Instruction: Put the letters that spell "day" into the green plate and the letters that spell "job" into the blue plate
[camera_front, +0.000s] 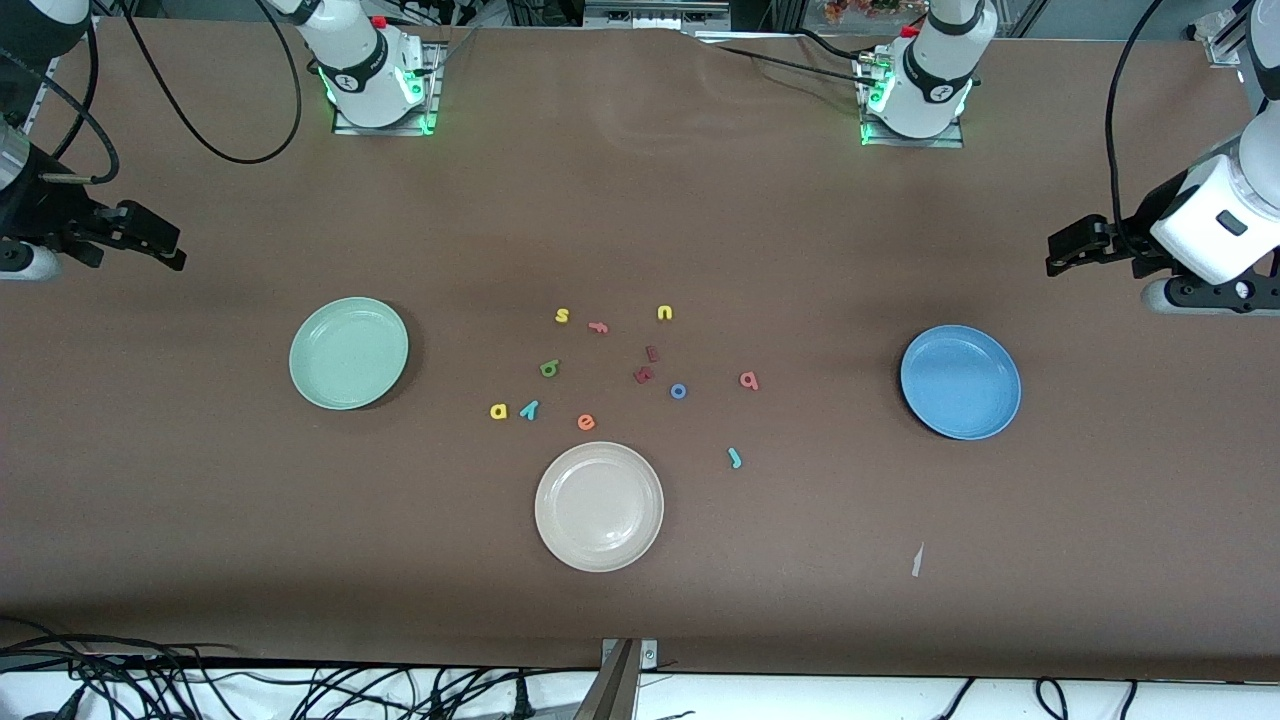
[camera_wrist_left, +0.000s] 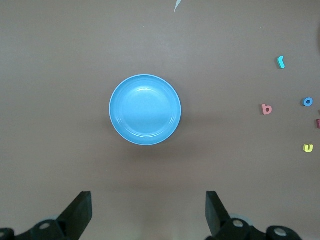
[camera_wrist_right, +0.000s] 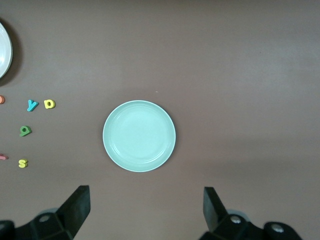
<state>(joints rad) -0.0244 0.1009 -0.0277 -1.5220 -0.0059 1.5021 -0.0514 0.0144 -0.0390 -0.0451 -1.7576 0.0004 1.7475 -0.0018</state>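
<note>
1. Since both plates lie bare and every letter sits loose on the brown surface (camera_front: 640, 200), I judge the sorting has not begun; the step in hand is choosing a first letter.
2. Taking the beige-white plate (camera_front: 599, 507) as the landmark and going across the front view from the right arm's end: the right pincer (camera_front: 150, 235) hangs released, jaws wide and holding nothing, over bare surface at that end, well apart from the landmark.
3. The green plate (camera_front: 348, 353) lies farther from the front camera than the landmark, toward the right arm's end.
4. The yellow "a" (camera_front: 498, 411), teal "y" (camera_front: 529, 408) and olive "d" (camera_front: 549, 368) cluster just above the landmark's rim in that view, on the green plate's side.
5. The blue "o" (camera_front: 678, 391) and pink "b" (camera_front: 748, 380) lie farther from the camera than the landmark, toward the left arm's end; the teal "j" (camera_front: 735, 458) sits beside the landmark on that same side.
6. The blue plate (camera_front: 960, 382) lies toward the left arm's end, well apart from the landmark.
7. The left pincer (camera_front: 1075, 245) waits released and holding nothing over the surface at its own end.
8. Next, I judge, either pincer must travel over its nearest wanted letter, come down with jaws astride it, and pinch gently, avoiding the spare yellow, orange and dark red letters nearby.
</note>
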